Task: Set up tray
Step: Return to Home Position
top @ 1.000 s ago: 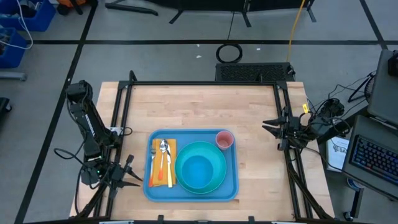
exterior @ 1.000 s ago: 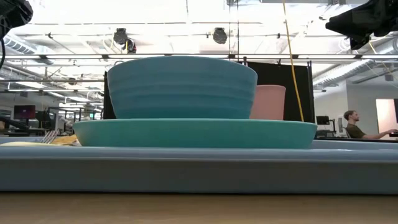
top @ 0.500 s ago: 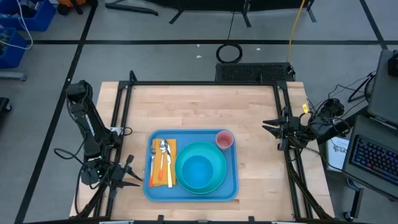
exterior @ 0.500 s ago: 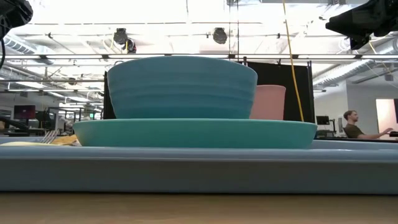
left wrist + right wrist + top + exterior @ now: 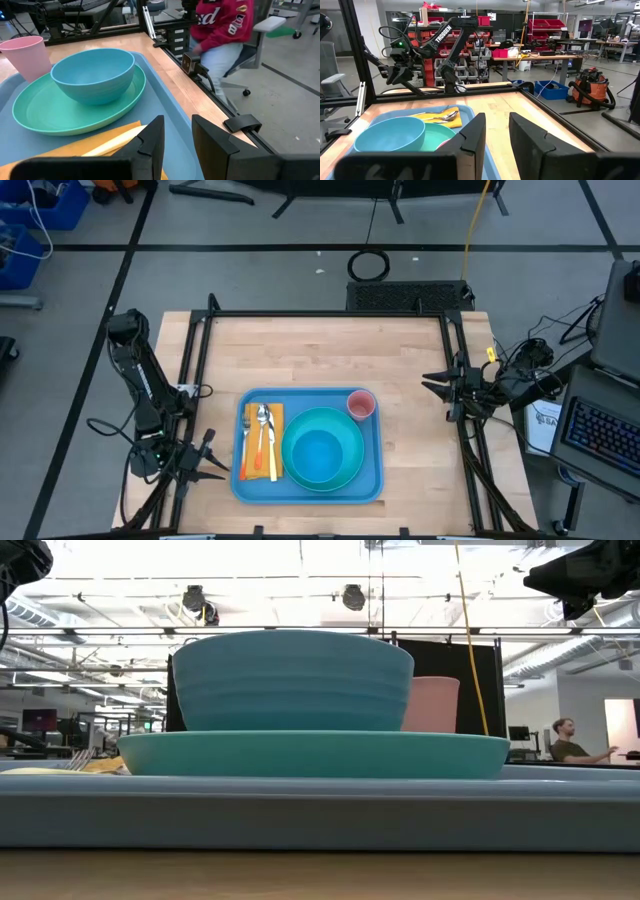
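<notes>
The blue tray (image 5: 372, 480) lies flat near the table's near edge. On it rests a teal plate (image 5: 350, 428) with a blue bowl (image 5: 315, 455) standing in it, a pink cup (image 5: 361, 404) at the far right corner, and a yellow napkin (image 5: 250, 472) on the left with cutlery (image 5: 263, 435) on top. My left gripper (image 5: 222, 465) hovers open beside the tray's left edge, over the table's left side. My right gripper (image 5: 428, 383) waits mostly shut at the table's right edge. The low view shows bowl (image 5: 292, 680), plate (image 5: 312, 754) and cup (image 5: 432, 703) stacked above the tray rim (image 5: 320, 808).
Bare wood (image 5: 320, 350) spreads over the table's far half. Black frame rails (image 5: 190, 360) run along both sides. A person in a red top (image 5: 220, 25) sits beyond the table in the left wrist view; another person (image 5: 570, 740) sits far off in the low view.
</notes>
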